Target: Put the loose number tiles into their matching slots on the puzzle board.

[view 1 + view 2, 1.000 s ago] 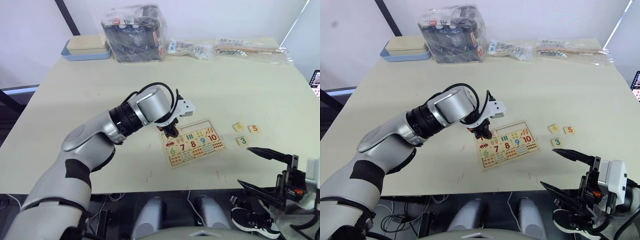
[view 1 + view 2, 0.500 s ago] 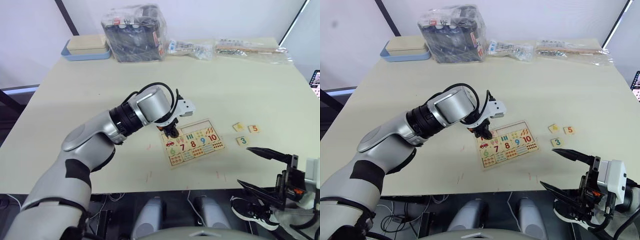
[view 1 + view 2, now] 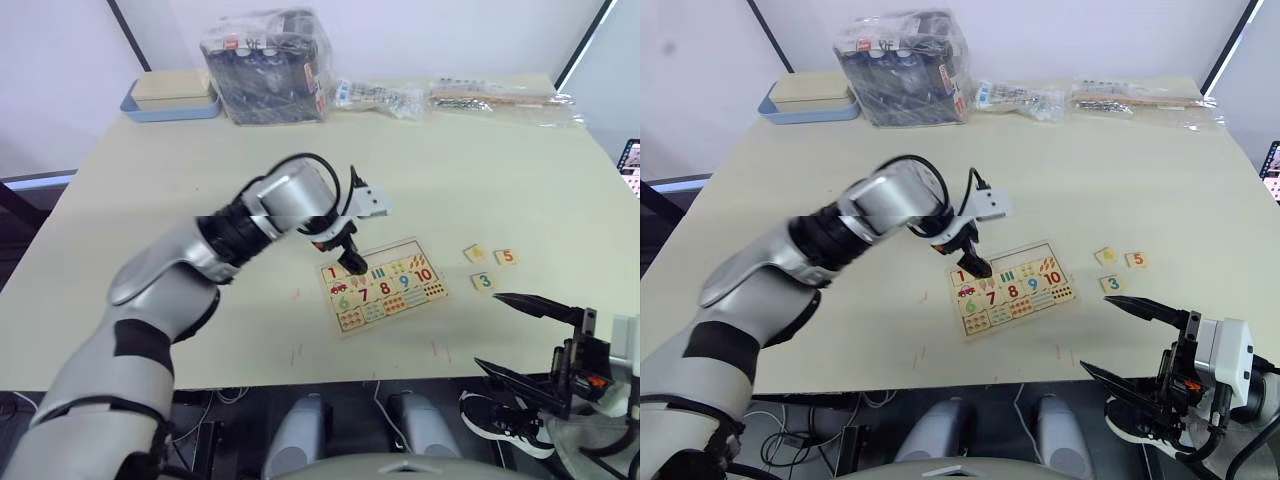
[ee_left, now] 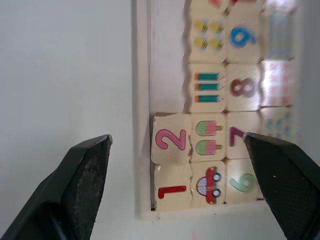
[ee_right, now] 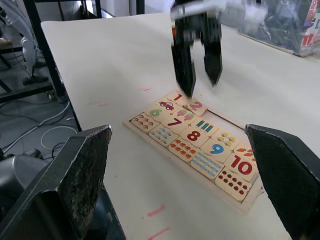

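Left hand [image 5: 196,62]: spread, empty, just above board [image 3: 385,285], frame centre.
Tile 2 [image 4: 171,140]: crooked in top row.
Loose tiles [image 3: 492,267]: right of board.
Right hand [image 3: 530,340]: spread, lower right.

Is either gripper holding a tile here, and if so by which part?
Nothing is held. The left gripper hangs open just above the 2 tile, which lies in the puzzle board. The right gripper is open, off the table's near edge.
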